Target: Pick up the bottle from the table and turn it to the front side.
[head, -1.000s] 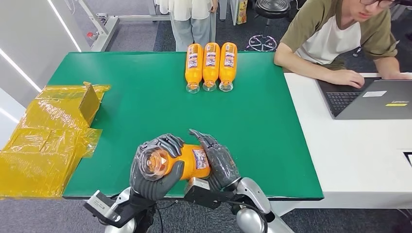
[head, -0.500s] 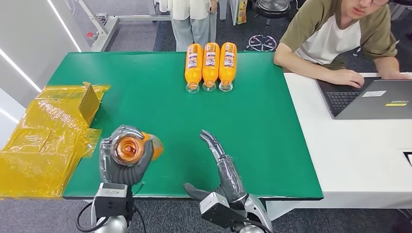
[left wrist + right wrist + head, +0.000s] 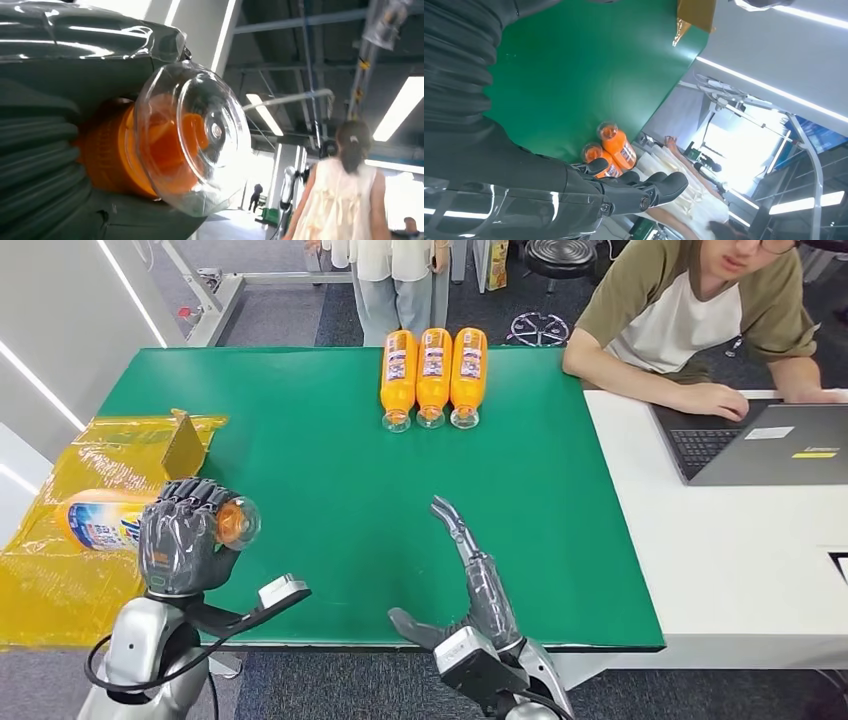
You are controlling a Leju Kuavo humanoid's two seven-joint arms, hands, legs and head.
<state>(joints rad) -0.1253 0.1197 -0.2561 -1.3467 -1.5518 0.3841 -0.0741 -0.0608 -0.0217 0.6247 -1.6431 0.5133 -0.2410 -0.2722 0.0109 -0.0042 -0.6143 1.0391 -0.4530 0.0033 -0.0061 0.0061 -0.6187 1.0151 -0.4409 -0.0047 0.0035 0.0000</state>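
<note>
- Bottle (image 3: 105,522) now swung out over the yellow wrapping (image 3: 60,570), gripped by left robot hand (image 3: 182,537).
- Right robot hand (image 3: 470,570) has let go, fingers spread; turning looks handed over.

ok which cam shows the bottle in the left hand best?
Head view: the whole bottle lies sideways in the left hand, label and clear cap both showing. Left wrist view gives a close-up of the cap end alone. In the right wrist view I can't make it out.
</note>
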